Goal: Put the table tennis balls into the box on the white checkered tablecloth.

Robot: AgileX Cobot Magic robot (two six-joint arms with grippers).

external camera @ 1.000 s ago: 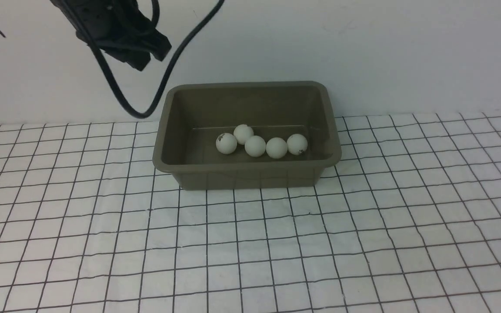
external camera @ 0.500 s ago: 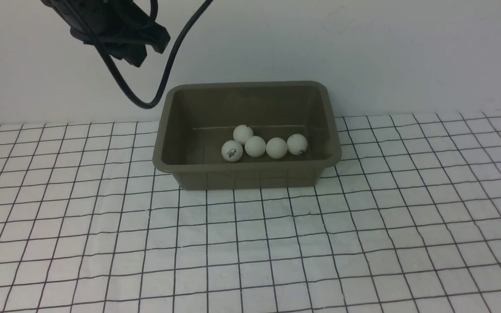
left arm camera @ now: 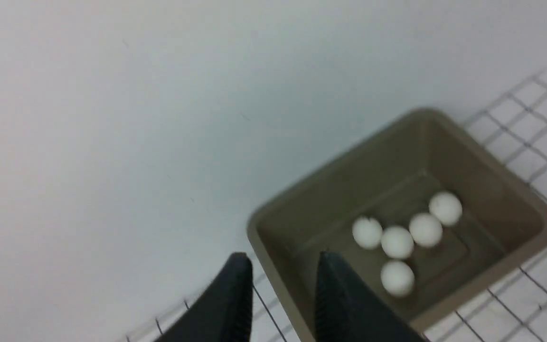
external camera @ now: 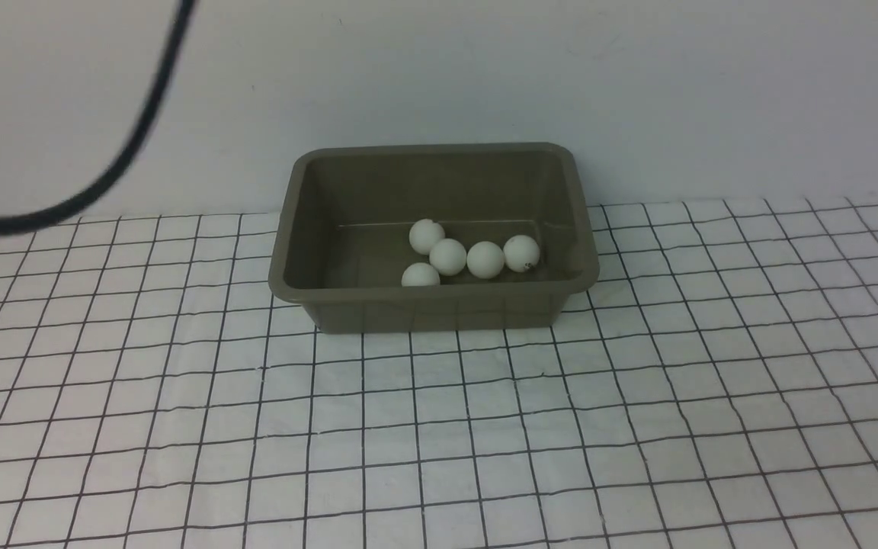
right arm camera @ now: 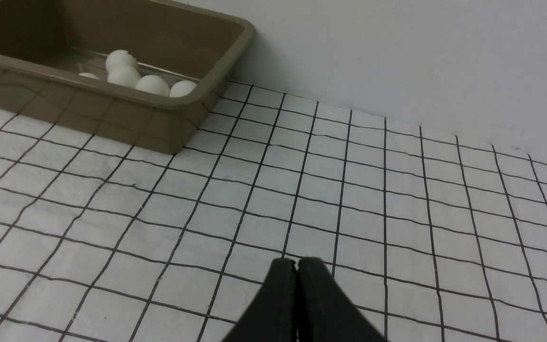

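Observation:
Several white table tennis balls (external camera: 447, 256) lie inside the olive-brown box (external camera: 431, 309), which stands on the white checkered tablecloth (external camera: 439, 427) near the back wall. One ball (external camera: 420, 276) rests against the box's near wall, and the others form a row behind it. In the left wrist view the balls (left arm camera: 397, 241) and the box (left arm camera: 487, 280) lie below my left gripper (left arm camera: 283, 268), which hangs partly open and empty, high up and to the left of the box. My right gripper (right arm camera: 296, 267) is shut and empty, raised over the cloth and well to the right of the box (right arm camera: 112, 114).
A black cable (external camera: 126, 152) from the left arm sweeps across the upper left of the front view. A plain white wall (external camera: 637, 91) rises just behind the box. Neither arm's body shows in the front view.
The left arm has risen and drawn back to the left, leaving the front view with only its cable showing. One ball has rolled toward the box's near wall.

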